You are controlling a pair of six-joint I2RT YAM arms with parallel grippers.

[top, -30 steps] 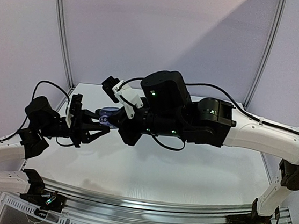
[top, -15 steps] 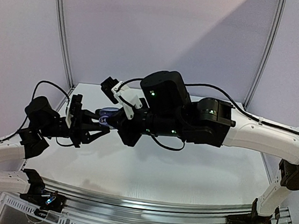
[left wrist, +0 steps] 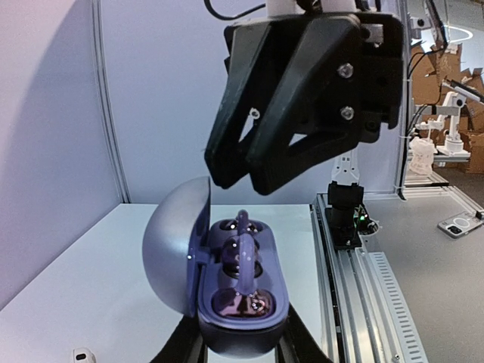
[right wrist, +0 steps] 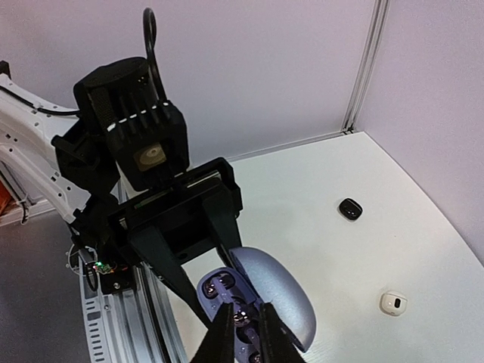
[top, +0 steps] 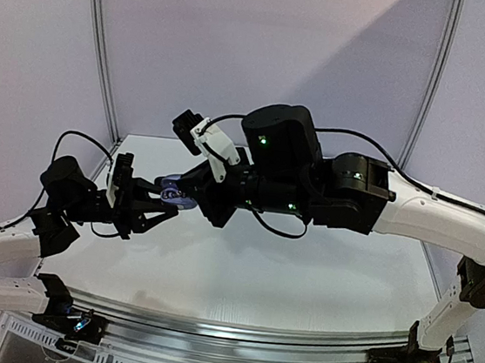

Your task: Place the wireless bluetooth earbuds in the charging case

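Fingers (left wrist: 187,349) of your left gripper (left wrist: 242,345) clamp the open case (left wrist: 172,261) from both sides and hold it up off the table (right wrist: 318,181), lid swung left, wells facing up. No change there over the last second.

Inside the case are purple pieces (left wrist: 242,253) in the wells. Can't tell how well seated they are.

Right gripper (left wrist: 238,184): this is what changed. A second ago it was pinched shut, right down at the case mouth. Now it has lifted a bit and hangs just above the case. Its fingers (left wrist: 302,113) are cracked a little apart, a narrow gap with nothing visible between them. My read: you had no earbud in those fingers and just started backing out. Check from the wrist view that each earbud sits in its well, not on the rim.

Right of the case, well apart from it, two closed earbud cases lie on the table: a black one (right wrist: 349,209) and, nearer, a white one (right wrist: 392,304). Other earbuds aren't in view.
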